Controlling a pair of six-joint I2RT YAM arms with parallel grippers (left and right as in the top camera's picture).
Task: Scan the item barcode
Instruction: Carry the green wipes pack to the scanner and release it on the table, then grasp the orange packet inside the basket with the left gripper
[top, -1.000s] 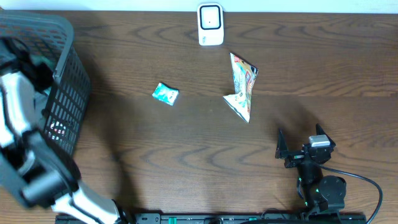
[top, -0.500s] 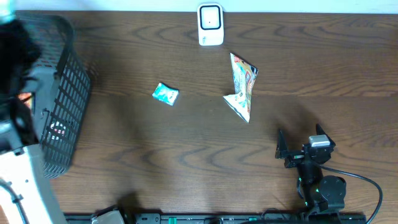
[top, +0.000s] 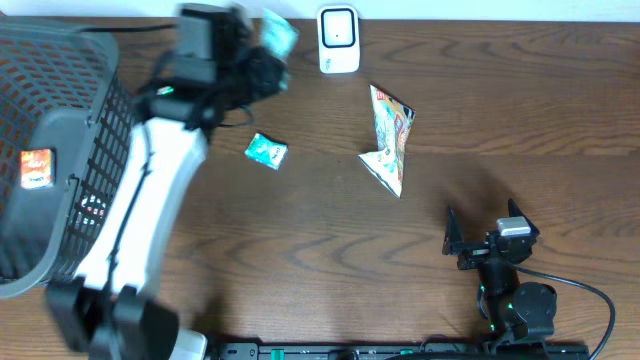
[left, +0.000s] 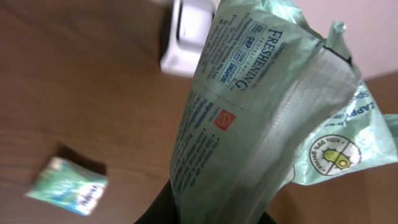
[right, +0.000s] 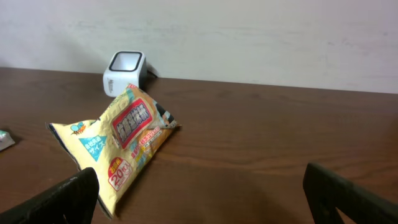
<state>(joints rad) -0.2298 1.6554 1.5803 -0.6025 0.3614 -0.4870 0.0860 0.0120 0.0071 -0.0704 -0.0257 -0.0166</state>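
My left tool (top: 262, 62) is pinched nearly closed on a green packet (left: 261, 112), held up off the counter (top: 300, 250) just left of the white scanner (top: 338, 40). My right tool (top: 484, 232) rests spread wide, gripping nothing. A yellow packet (top: 388, 140) and a small green sachet (top: 266, 151) lie nearby, blocking nothing. A second ago my left arm was over the basket (top: 95, 140).

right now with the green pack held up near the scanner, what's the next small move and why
Probably carry the green pack a little right, to face the white scanner: the left claw holds it just left of it.
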